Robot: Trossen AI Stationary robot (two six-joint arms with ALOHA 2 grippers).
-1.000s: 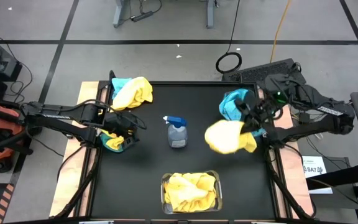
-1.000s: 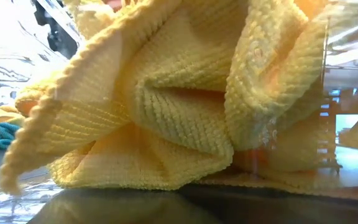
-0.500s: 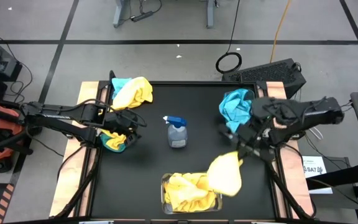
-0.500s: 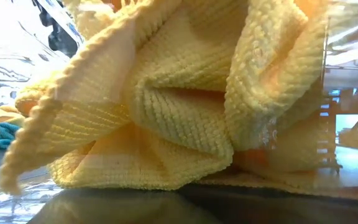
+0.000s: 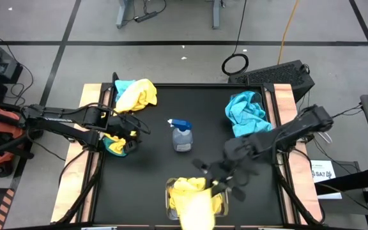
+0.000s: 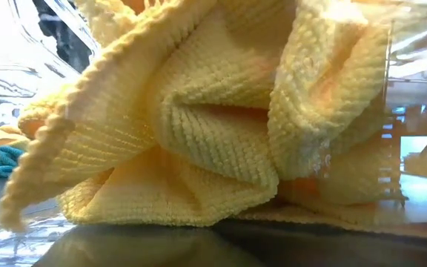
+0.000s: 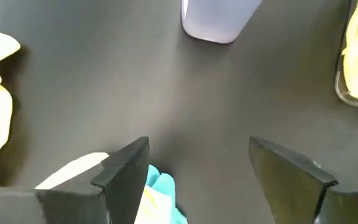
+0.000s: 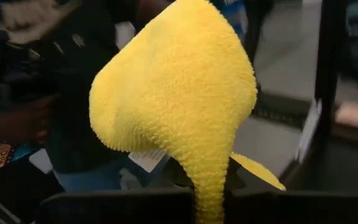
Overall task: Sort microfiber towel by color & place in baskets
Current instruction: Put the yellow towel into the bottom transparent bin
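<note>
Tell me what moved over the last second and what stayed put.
The right end effector, shut on a yellow towel, swung from beside the teal towel pile to over the front basket. The left end effector, spray bottle and other towels stayed put.

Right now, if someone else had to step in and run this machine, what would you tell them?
Right gripper: shut on a yellow towel, swinging over the front basket, which holds yellow towels.
Left gripper: open, hovering over a yellow-and-teal bunch at the table's left.
Done: some yellow sorted.
Left: drop this towel; sort the teal towel at far right and the teal-and-yellow pile at far left. Spray bottle stands mid-table.
</note>
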